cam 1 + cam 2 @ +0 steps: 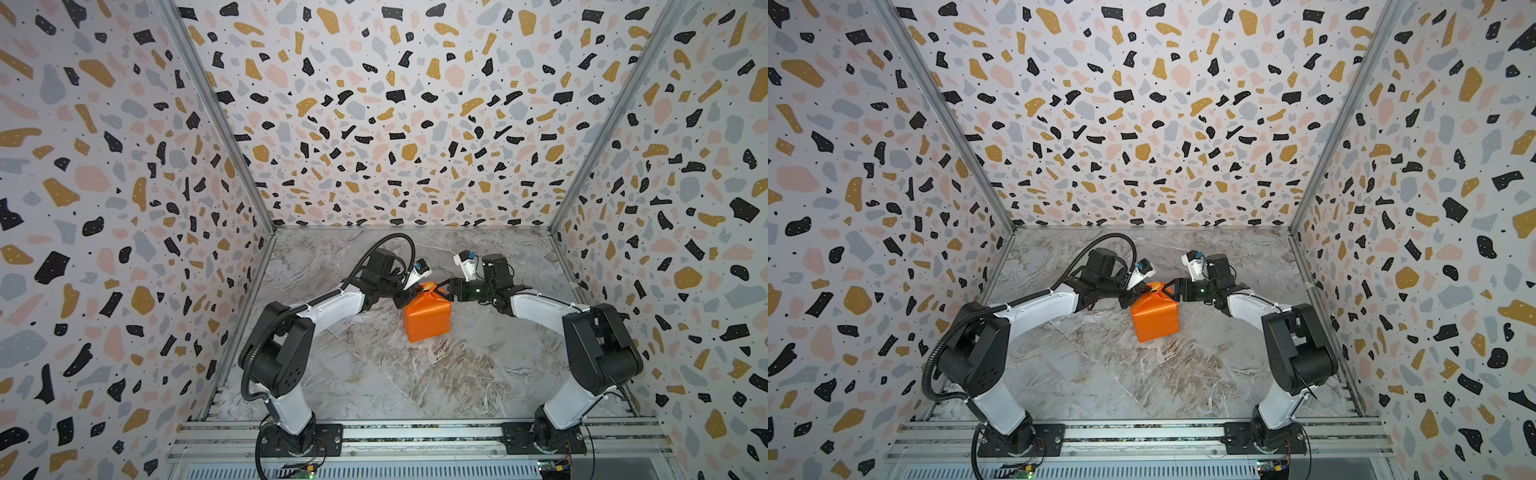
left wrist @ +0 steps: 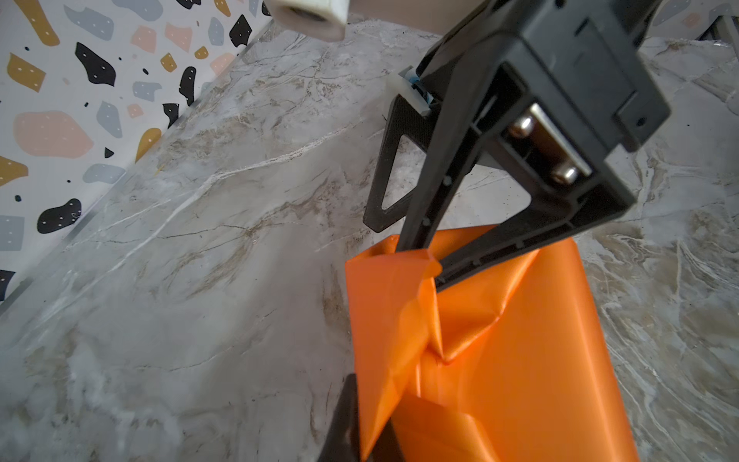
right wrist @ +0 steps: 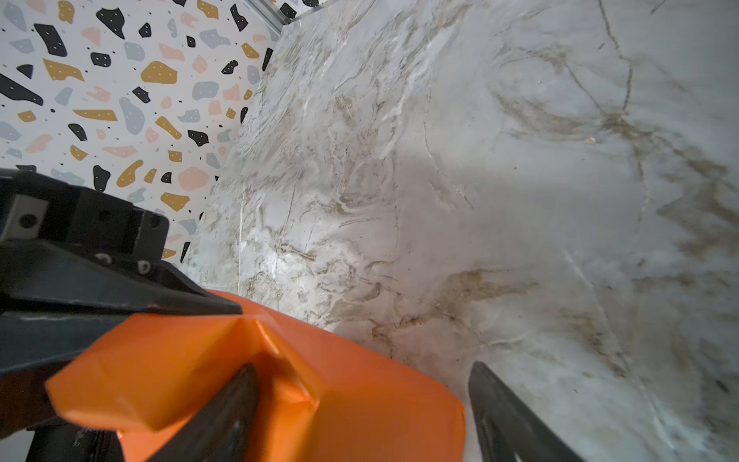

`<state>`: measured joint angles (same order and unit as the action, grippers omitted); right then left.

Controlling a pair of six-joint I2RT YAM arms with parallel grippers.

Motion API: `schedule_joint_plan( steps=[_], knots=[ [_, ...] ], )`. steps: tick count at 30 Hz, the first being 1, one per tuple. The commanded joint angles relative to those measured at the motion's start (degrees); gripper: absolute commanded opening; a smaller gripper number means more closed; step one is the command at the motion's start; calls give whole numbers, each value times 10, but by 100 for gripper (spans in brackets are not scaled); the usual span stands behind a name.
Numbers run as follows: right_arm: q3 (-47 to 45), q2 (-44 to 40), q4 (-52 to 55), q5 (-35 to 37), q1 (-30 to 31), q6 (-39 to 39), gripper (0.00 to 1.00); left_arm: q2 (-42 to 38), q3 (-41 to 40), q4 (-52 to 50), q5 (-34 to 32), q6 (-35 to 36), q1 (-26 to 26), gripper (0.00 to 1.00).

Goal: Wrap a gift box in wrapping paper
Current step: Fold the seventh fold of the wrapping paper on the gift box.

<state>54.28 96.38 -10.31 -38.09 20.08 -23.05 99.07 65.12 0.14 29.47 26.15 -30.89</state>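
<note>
The wrapping paper (image 1: 428,320) (image 1: 1155,320), orange face out, is folded into a boxy parcel on the marble table; the gift box is hidden inside it. My left gripper (image 1: 412,296) (image 1: 1136,296) (image 2: 372,434) is shut on a folded flap of the paper (image 2: 400,320) at the parcel's far upper left corner. My right gripper (image 1: 441,289) (image 1: 1168,289) (image 3: 360,416) is open at the far upper right corner. One of its fingers (image 3: 224,416) rests in a crease of the paper (image 3: 360,384), and the other stands off the parcel's edge over the table.
The marble table (image 1: 374,374) runs back to terrazzo-patterned walls (image 1: 395,124) at the rear and both sides. Both arm bases are bolted to an aluminium rail (image 1: 415,432) along the front edge. The two grippers nearly meet above the parcel.
</note>
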Motion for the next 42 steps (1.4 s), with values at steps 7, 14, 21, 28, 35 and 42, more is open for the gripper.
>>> schedule_joint_plan(
  steps=[7,14,21,28,35,42],
  knots=[
    [-25,-25,-41,-38,-5,-21,82,1,4,11,-8,-22,0,4],
    [-60,-62,-53,-45,-21,-31,84,3,4,12,-12,-29,0,5],
    [-60,-57,-58,-40,-18,-41,84,0,1,13,-12,-30,0,9],
    [-32,-27,-38,-14,7,-44,83,0,1,14,-9,-34,0,12],
    [-22,-11,-32,14,15,-53,82,-1,1,13,-7,-36,0,16],
    [-18,-27,-14,48,6,-50,81,-1,1,15,-9,-40,0,19]
  ],
)
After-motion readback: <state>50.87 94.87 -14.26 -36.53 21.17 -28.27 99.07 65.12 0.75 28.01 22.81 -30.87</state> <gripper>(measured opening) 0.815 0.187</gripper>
